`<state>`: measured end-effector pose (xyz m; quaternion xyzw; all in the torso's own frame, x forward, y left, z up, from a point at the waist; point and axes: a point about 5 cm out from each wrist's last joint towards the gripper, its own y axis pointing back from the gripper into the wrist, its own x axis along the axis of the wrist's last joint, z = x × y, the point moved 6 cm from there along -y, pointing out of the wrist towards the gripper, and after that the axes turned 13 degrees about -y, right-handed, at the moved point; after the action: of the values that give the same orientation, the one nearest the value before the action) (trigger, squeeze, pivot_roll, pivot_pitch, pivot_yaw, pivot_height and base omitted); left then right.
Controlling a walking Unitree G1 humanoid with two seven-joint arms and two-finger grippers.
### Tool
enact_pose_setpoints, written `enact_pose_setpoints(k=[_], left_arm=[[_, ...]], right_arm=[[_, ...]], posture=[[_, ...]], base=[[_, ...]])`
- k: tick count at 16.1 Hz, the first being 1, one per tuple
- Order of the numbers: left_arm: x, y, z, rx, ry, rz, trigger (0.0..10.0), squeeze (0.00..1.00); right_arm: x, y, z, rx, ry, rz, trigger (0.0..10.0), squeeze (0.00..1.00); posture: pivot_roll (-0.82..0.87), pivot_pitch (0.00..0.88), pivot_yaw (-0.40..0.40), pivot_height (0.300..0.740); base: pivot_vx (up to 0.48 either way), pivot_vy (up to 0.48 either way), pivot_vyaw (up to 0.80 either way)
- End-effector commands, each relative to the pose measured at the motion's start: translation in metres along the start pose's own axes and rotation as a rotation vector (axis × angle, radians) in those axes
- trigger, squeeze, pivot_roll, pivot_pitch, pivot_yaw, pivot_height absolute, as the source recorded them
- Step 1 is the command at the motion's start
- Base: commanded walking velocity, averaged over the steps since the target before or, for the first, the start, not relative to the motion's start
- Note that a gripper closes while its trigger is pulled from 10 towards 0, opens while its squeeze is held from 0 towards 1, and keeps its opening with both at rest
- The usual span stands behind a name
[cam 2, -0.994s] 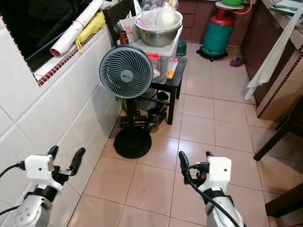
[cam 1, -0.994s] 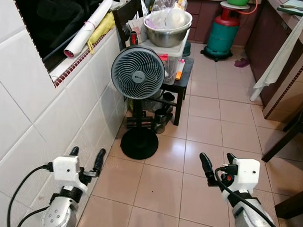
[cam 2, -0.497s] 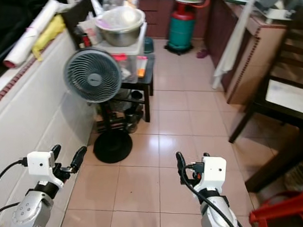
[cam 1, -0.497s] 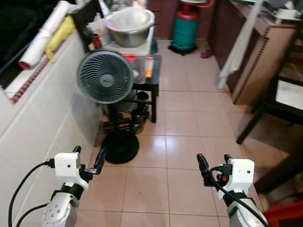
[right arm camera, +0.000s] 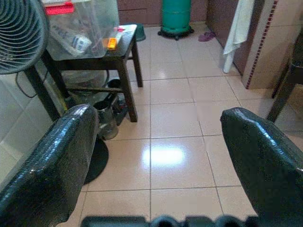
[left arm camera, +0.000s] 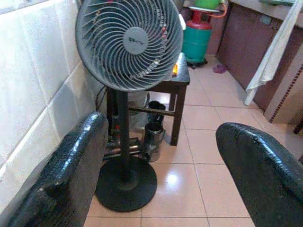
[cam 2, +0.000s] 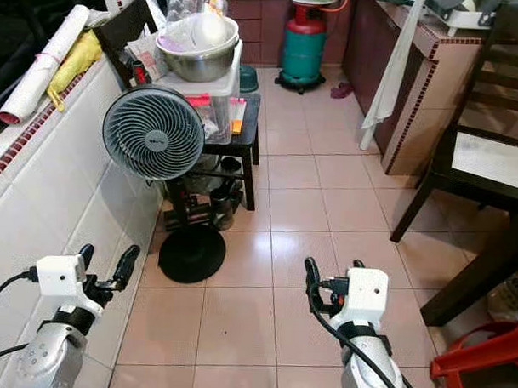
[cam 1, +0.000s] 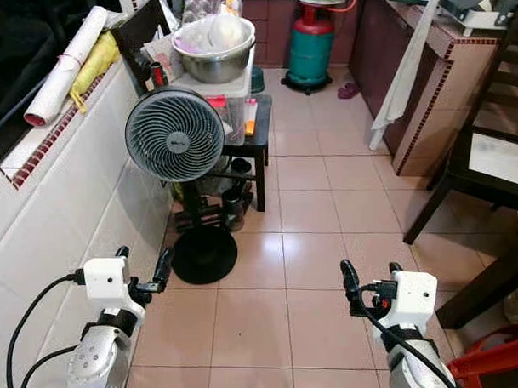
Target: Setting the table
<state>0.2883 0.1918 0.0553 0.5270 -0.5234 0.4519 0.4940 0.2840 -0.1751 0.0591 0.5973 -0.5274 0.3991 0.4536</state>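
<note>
Two claws, left claw (cam 1: 141, 267) and right claw (cam 1: 371, 280), held low over tiled floor (cam 1: 308, 238), fingers spread wide, gripping nothing. Grey fan (cam 1: 175, 135) ahead by tiled wall (cam 1: 63, 196), beside small black stool (cam 1: 259, 139) carrying steel bowl (cam 1: 211, 49). Dark worktop (cam 1: 498, 164) at far right.

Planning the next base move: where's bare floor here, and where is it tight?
Bare tile runs up the middle, between the fan base and the dark table leg, back to the gas cylinder. Tight along the left wall: the fan, the stool with pots under it, a bowl stacked on top. Both hands hang open, holding nothing.
</note>
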Motion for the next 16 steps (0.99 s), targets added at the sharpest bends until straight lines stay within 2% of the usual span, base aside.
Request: enact_pose_setpoints(k=[1, 14, 16], left_arm=[[0.002, -0.002, 0.001, -0.014, 0.004, 0.005, 10.0, 0.00], [-0.005, -0.003, 0.010, -0.057, 0.026, -0.016, 10.0, 0.00], [-0.010, -0.002, 0.010, -0.060, 0.018, -0.030, 10.0, 0.00]], right_arm=[[0.008, -0.001, -0.003, 0.008, 0.013, 0.030, 10.0, 0.00], [0.012, -0.002, -0.005, 0.027, 0.028, 0.040, 10.0, 0.00], [0.014, 0.003, -0.001, 0.042, 0.055, 0.038, 10.0, 0.00]], posture=[[-0.03, 0.000, 0.076, 0.740], [-0.03, 0.000, 0.069, 0.740], [-0.03, 0.000, 0.069, 0.740]], base=[[0.000, 0.000, -0.80], [0.000, 0.000, -0.80], [0.000, 0.000, 0.00]])
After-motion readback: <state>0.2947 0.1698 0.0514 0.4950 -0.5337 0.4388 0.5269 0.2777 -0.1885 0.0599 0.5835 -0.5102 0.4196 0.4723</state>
